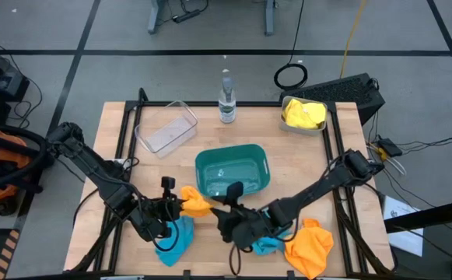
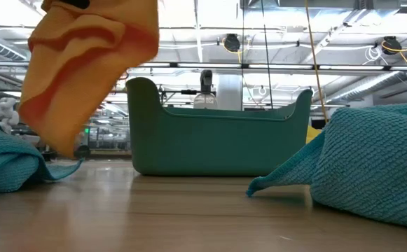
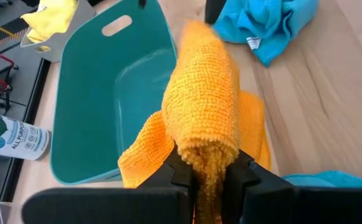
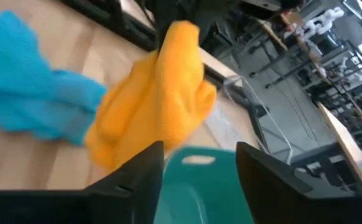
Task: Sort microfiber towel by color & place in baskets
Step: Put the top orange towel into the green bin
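An orange towel (image 1: 196, 203) hangs above the table's near middle with my left gripper (image 1: 176, 207) shut on it; the low view shows it (image 2: 84, 70) clear of the wood. My right gripper (image 4: 199, 158) stands open just right of it, by the teal basket's (image 1: 232, 169) near rim, with nothing between its fingers. One blue towel (image 1: 175, 238) lies under the left gripper. Another blue towel (image 1: 268, 245) and a second orange towel (image 1: 310, 247) lie under the right arm. The clear basket (image 1: 167, 128) stands at the far left. The grey basket (image 1: 319, 126) at the far right holds a yellow towel (image 1: 303, 113). My left gripper pinches a bunched end of the orange towel (image 3: 209, 163) between its two fingers (image 3: 179, 175). The fingers slant down, coming from the table's left. The towel runs on past the fingertips in a thick fold and droops, lifted clear of the table beside the teal basket.
A clear bottle (image 1: 226, 97) stands at the far edge behind the teal basket. Black rails (image 1: 124, 148) run along the table's left and right sides. Bare wood shows between the clear basket and the teal one.
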Motion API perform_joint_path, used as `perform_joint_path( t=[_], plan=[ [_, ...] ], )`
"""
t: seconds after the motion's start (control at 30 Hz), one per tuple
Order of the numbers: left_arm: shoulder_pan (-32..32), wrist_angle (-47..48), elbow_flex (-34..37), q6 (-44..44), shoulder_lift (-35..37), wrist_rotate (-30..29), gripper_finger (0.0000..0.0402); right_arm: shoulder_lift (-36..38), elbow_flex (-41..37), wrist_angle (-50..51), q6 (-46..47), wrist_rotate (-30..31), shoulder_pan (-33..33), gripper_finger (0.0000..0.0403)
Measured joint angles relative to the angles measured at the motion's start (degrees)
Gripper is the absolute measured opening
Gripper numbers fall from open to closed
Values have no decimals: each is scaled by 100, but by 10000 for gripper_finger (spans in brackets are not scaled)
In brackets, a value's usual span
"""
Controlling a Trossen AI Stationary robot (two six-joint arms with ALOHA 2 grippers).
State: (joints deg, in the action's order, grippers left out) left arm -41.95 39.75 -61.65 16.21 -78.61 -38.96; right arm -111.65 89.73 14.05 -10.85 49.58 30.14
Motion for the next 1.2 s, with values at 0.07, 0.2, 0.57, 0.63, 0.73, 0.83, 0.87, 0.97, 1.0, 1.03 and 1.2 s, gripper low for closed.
perform_joint_path(
  t=[0.07, 0.2, 0.57, 0.63, 0.73, 0.83, 0.87, 0.97, 1.0, 1.03, 1.2],
  plan=[
    [0, -18, 3, 6, 20, -4, 37, 12, 0, 204, 266, 4, 131, 203],
    [94, -254, 4, -2, 77, -3, 37, 6, 0, 303, 552, -17, 358, 213],
    [406, -514, 4, -328, 129, 118, 37, -51, -40, 1037, 1360, -168, 350, 214],
    [367, -791, 4, -420, 157, 180, 37, -77, -133, 1056, 1590, -552, 230, 214],
    [267, -1257, 4, -724, 175, 368, 37, -105, -261, 1001, 1759, -1020, 94, 215],
    [182, -1470, 4, -929, 202, 389, 37, -149, -325, 602, 1725, -1507, -26, 210],
    [173, -1524, 4, -958, 216, 383, 37, -159, -341, 562, 1647, -1621, -33, 205],
    [173, -1532, 4, -968, 313, 140, 37, -202, -354, 205, 1324, -1879, -36, 185],
    [178, -1546, 4, -967, 368, 14, 37, -204, -350, 85, 1182, -1917, -30, 175],
    [185, -1557, 4, -967, 417, -119, 37, -204, -350, -33, 1015, -1926, -28, 165],
    [228, -1841, 4, -1062, 506, -319, 37, -204, -348, -789, 247, -1965, -3, 106]
  ],
)
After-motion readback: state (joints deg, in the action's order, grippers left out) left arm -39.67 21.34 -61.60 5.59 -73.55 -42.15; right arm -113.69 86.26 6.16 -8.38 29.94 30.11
